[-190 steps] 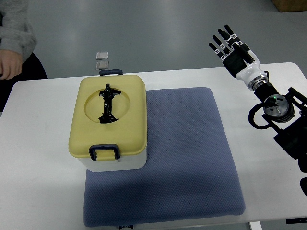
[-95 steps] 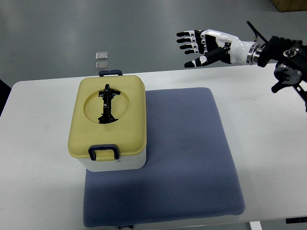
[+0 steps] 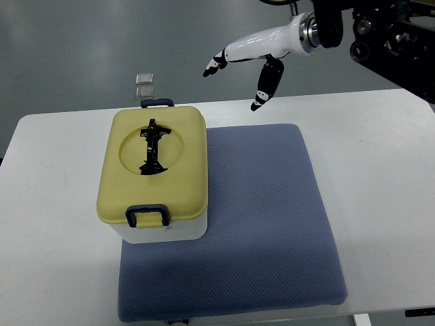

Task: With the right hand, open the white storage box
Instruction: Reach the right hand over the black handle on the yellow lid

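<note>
The storage box point(image 3: 153, 176) stands on the left part of a blue-grey mat point(image 3: 265, 217). It has a white body, a pale yellow lid, a black folded carry handle point(image 3: 151, 146) in a round recess, and dark blue latches at the near point(image 3: 147, 215) and far point(image 3: 157, 103) ends. The lid is closed. My right hand point(image 3: 238, 64) hovers high above the table's far edge, up and right of the box, fingers spread and holding nothing. It does not touch the box.
The white table point(image 3: 54, 204) carries the mat. Two small grey squares point(image 3: 144, 84) lie on the floor beyond the table's far edge. My right forearm and dark arm parts point(image 3: 367, 27) fill the top right corner.
My right hand has swung from the right side of the table up and leftward towards the box. The person seen at the top left a second ago is gone.
</note>
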